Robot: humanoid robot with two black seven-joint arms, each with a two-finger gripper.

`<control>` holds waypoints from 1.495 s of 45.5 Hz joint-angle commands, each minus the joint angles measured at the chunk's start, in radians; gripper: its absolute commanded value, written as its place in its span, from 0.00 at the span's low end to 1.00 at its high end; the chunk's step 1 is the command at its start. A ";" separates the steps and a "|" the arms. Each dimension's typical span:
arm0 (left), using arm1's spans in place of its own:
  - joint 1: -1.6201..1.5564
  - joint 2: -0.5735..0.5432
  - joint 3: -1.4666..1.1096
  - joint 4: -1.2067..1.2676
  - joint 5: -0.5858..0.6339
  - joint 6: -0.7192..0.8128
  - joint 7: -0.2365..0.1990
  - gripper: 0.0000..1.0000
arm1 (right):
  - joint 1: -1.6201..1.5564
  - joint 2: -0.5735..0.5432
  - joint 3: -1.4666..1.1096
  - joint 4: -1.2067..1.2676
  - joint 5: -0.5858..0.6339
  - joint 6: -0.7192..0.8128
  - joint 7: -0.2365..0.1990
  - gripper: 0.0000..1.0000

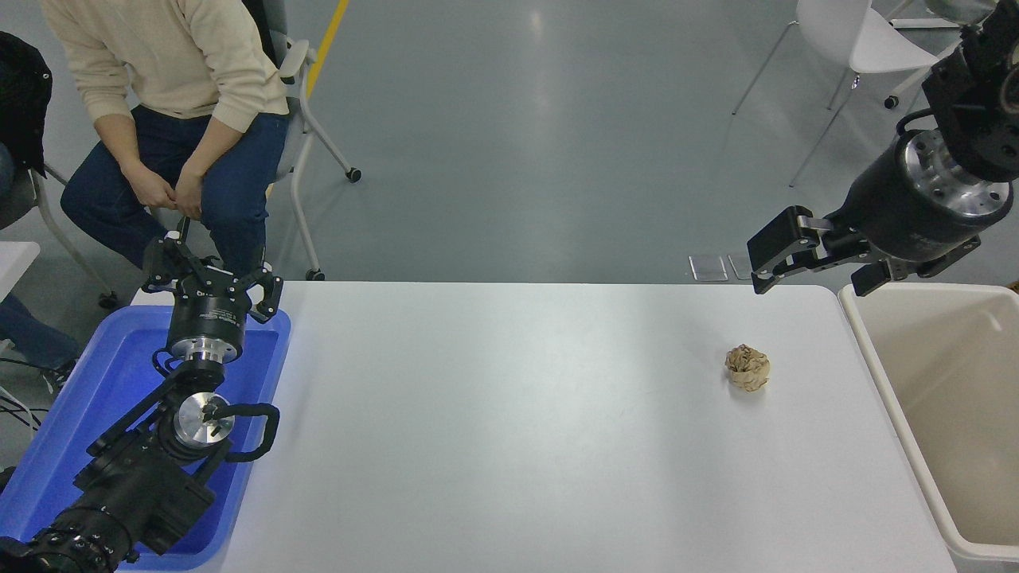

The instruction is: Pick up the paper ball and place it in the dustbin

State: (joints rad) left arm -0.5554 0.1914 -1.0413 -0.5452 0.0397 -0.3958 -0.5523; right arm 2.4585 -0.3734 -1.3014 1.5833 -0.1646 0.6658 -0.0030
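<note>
**Paper ball alone on the table, right gripper raised near the far right corner**

We see the paper ball (747, 368) resting on the white table (509, 430), toward the right end and somewhat nearer the far edge than the near one. It is a small crumpled wad of tan-brown paper, roughly round, its surface wrinkled into folds with darker creases between them, and a soft shadow lies under it. Nothing touches it.

The dustbin (876, 350) stands against the table's right edge. We see a cream rectangular bin with a thick rounded rim and smooth inner walls; the part of its inside that we can see holds nothing. The ball lies near its left rim but apart from it.

The right gripper (816, 259) hangs in the air high above the table, near its far right corner and the bin's far left corner. Its fingers are spread, with nothing between them. It is well apart from the ball.

The left gripper (211, 274) sits over the far end of a blue tray (95, 382) at the table's left edge, its arm lying along the tray. Its fingers are splayed and hold nothing.

Beyond the far left corner a person (183, 95) sits on a chair (298, 119), hands clasped between the knees. A white chair (864, 40) stands on the grey floor at the far right.
</note>
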 commanded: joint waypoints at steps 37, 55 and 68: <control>0.000 0.003 0.003 0.001 -0.001 0.000 -0.001 0.99 | -0.056 -0.033 0.048 0.000 -0.013 -0.038 0.001 1.00; 0.000 0.003 0.003 -0.001 -0.001 0.000 -0.001 0.99 | -0.052 -0.032 0.142 0.061 -0.012 0.000 0.000 1.00; 0.000 0.003 0.003 0.001 -0.001 0.000 -0.001 0.99 | -0.082 -0.032 0.149 0.060 -0.035 -0.002 0.000 1.00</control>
State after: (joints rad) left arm -0.5560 0.1948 -1.0385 -0.5456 0.0383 -0.3957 -0.5538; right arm 2.3981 -0.4026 -1.1695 1.6392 -0.1796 0.6620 -0.0024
